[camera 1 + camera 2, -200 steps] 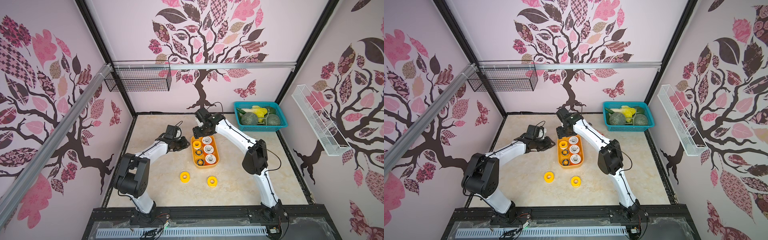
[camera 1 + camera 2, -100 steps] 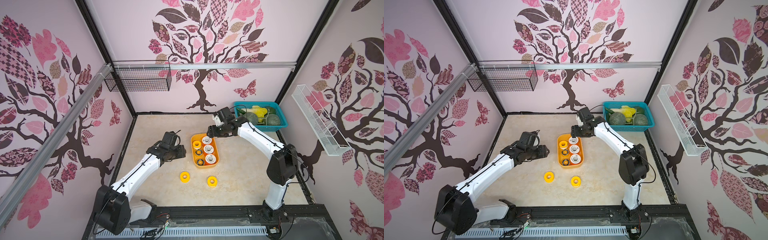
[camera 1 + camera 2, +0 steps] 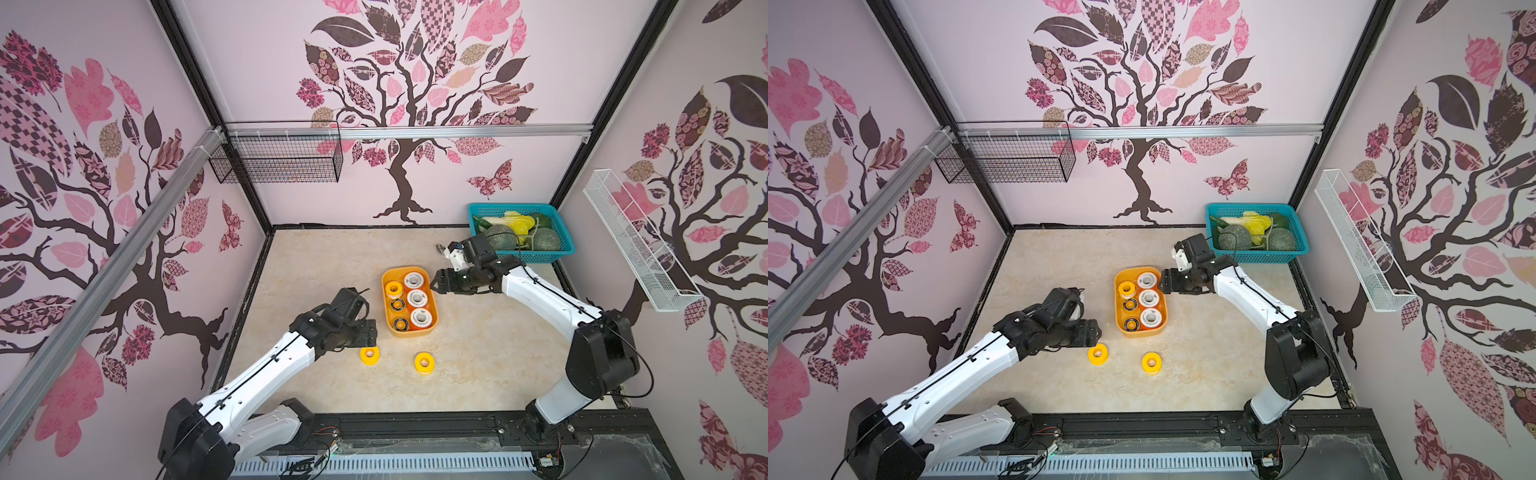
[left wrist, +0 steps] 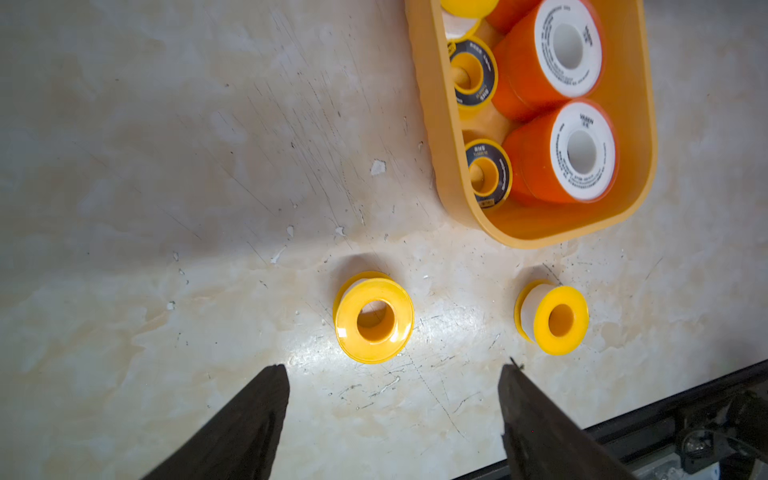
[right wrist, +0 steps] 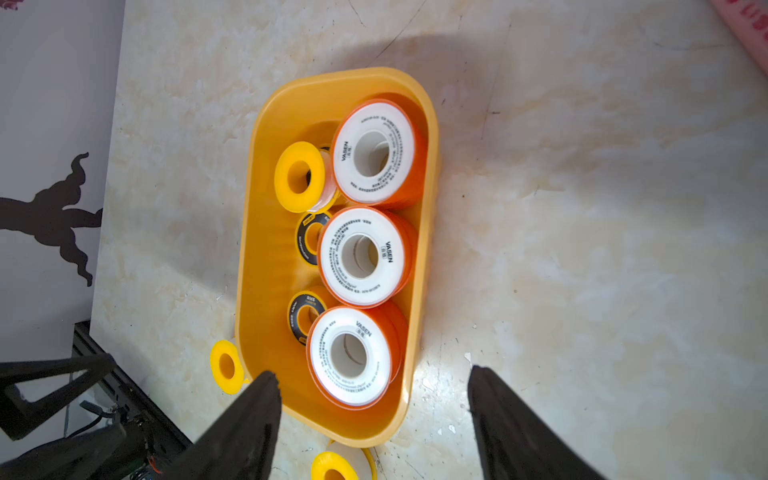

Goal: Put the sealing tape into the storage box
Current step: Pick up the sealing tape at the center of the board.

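The yellow-orange storage box (image 3: 405, 269) (image 3: 1138, 270) sits mid-table and holds several sealing tape rolls: three orange ones with white faces (image 5: 361, 255), one yellow (image 5: 299, 176) and two black (image 4: 486, 174). Two more yellow rolls lie on the table in front of it, one on the left (image 3: 369, 355) (image 4: 374, 318) and one on the right (image 3: 424, 363) (image 4: 555, 320). My left gripper (image 3: 371, 332) (image 4: 395, 370) hangs open and empty just short of the left-hand loose roll. Beside the box's far right corner my right gripper (image 3: 434, 286) (image 5: 372, 374) is open and empty.
A teal basket (image 3: 521, 255) of vegetables stands at the back right corner, close behind the right wrist. A black wire basket (image 3: 274, 160) hangs on the back wall and a white wire shelf (image 3: 636, 245) on the right wall. A black frame rail (image 3: 415, 422) runs along the front edge.
My left gripper has drawn back from the box's left side toward the front and opened wide. The right gripper has swung from the box's far end to its right.
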Controlling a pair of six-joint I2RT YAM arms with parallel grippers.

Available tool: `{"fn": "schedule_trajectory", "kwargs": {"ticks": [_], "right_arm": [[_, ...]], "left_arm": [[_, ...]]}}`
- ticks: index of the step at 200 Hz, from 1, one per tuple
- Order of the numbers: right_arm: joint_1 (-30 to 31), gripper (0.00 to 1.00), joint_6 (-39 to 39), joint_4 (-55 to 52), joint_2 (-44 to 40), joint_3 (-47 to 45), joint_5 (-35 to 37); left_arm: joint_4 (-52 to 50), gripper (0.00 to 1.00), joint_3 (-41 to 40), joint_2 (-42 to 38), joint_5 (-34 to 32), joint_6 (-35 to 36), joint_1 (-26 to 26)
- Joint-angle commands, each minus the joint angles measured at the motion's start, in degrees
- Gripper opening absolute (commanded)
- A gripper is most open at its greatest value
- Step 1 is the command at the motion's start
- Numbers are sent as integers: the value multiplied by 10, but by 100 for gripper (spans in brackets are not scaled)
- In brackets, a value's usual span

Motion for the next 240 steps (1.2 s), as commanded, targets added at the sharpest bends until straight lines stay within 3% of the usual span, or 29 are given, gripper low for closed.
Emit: {"fn": "schedule_trajectory", "kwargs": {"ticks": [1,40,71,96,136,240], "right_arm": [[-15,76,3,24,-27,-12,-25],[-25,76,0,16,-28,-27,-26],[-27,76,0,13,-20,-29,-38],[-26,75,5,13,-8,-29,-53],[-27,75,6,10,0,-28,-59],[-26,75,5,6,10,-20,-64]], "left_arm": [[-22,88,15,31,-68,-14,-35],[-22,91,15,83,-79,2,-62],[27,90,-7,94,-23,39,-62],[39,88,-9,123,-16,45,-62],[32,87,-5,163,-49,28,-63],[52,86,-13,207,-50,14,-62]]}}
